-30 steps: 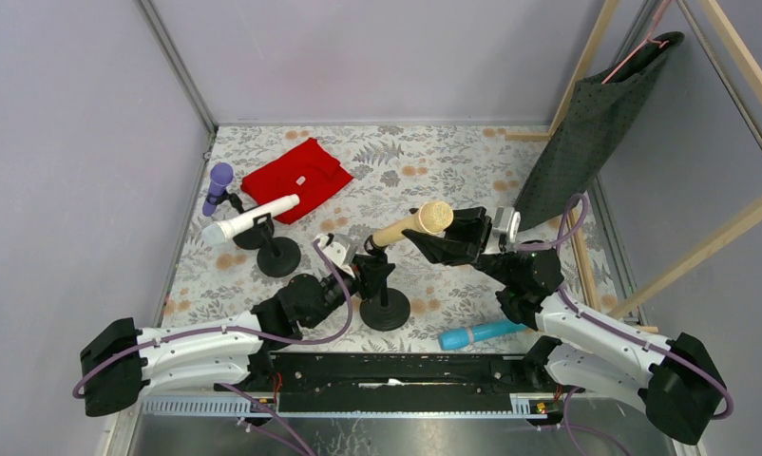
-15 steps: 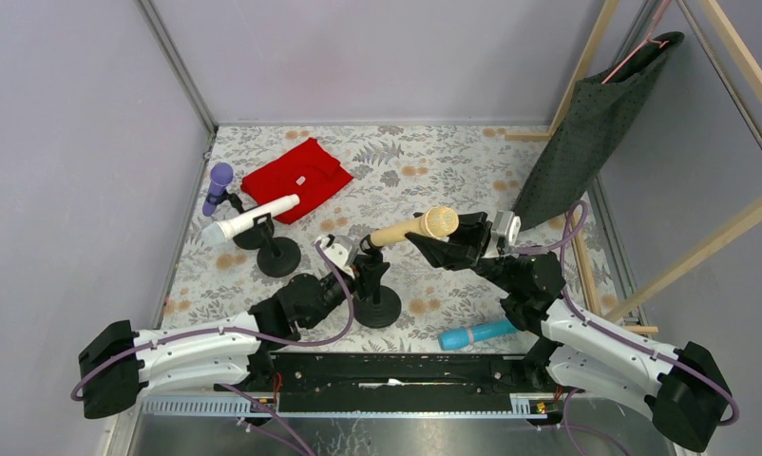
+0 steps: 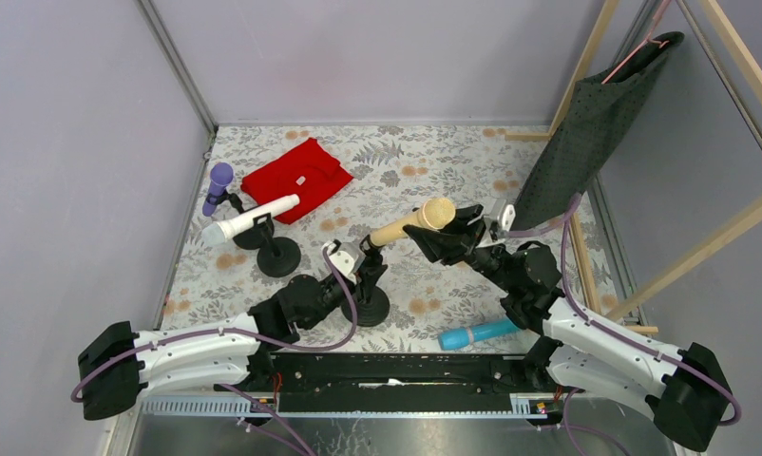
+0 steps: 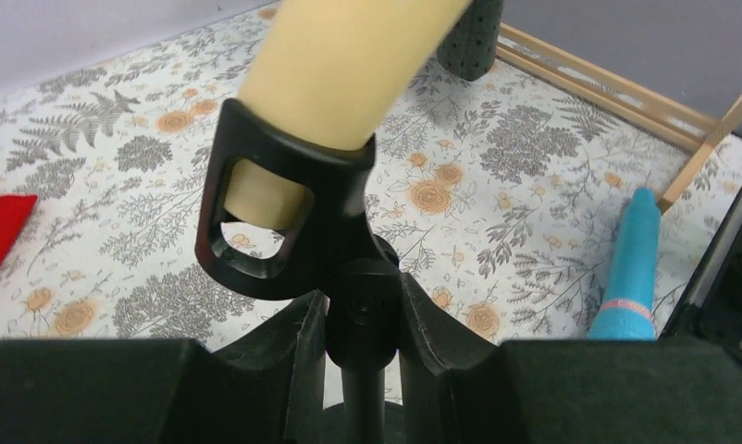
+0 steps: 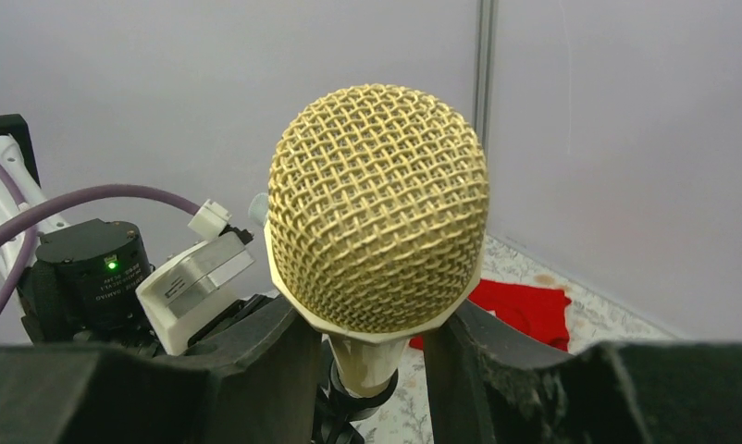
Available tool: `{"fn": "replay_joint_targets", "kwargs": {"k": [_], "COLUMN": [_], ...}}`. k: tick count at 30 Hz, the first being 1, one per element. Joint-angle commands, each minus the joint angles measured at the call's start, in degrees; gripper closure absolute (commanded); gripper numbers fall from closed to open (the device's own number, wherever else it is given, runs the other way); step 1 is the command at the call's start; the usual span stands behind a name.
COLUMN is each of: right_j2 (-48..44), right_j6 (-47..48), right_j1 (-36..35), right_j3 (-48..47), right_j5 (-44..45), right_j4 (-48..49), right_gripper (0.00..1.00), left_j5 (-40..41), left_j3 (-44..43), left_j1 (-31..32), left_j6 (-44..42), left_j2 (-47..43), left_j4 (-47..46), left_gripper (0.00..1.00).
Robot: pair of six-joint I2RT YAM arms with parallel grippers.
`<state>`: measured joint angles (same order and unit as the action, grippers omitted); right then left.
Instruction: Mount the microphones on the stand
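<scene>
The cream-yellow microphone point(image 3: 410, 223) slants up to the right with its handle seated in the black clip point(image 4: 256, 250) of the near stand point(image 3: 366, 306). My left gripper point(image 3: 355, 280) is shut on that stand's pivot joint point(image 4: 367, 305) just below the clip. My right gripper point(image 3: 448, 231) is closed around the microphone just under its mesh head point(image 5: 377, 203). The purple microphone point(image 3: 217, 185) and the white microphone point(image 3: 249, 217) sit in stands at the back left. The light blue microphone point(image 3: 480, 332) lies flat on the table near my right arm.
A red cloth point(image 3: 297, 177) lies at the back, left of centre. A dark dotted cloth on a hanger point(image 3: 596, 123) and a wooden frame point(image 3: 586, 275) stand at the right. The white microphone's stand base point(image 3: 278, 255) is just left of the near stand.
The near stand with the cream-yellow microphone has slid a little to the left. Both grippers moved with it and kept their holds.
</scene>
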<state>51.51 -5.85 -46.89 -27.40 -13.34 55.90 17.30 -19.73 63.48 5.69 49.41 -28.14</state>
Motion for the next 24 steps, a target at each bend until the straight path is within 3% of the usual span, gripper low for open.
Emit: {"fn": "replay_joint_targets", "kwargs": {"k": [1,9,24], "right_j2": [2.7,2.0,7.9], "right_j6": [2.7,3.3,-4.2], "right_j1": [0.0,-0.4,-2.1], "right_j3": [-1.5,-2.6,-4.0], "right_j5": [3.9,4.2,3.7], "right_j4": [-22.1,-28.2,-31.4], "right_gripper": [1.0,1.0,1.0], "left_j5": [-8.3,-10.0,-11.6], "left_j3": [-0.2,1.2,0.9], "left_j1": [0.9,0.9,0.9], "left_j6": [-6.9,-11.0,-12.4], "left_j2": [-5.3,-5.0,-4.4], "left_j4": [-26.2,-29.3,-28.7], "left_gripper": [1.0,1.0,1.0]}}
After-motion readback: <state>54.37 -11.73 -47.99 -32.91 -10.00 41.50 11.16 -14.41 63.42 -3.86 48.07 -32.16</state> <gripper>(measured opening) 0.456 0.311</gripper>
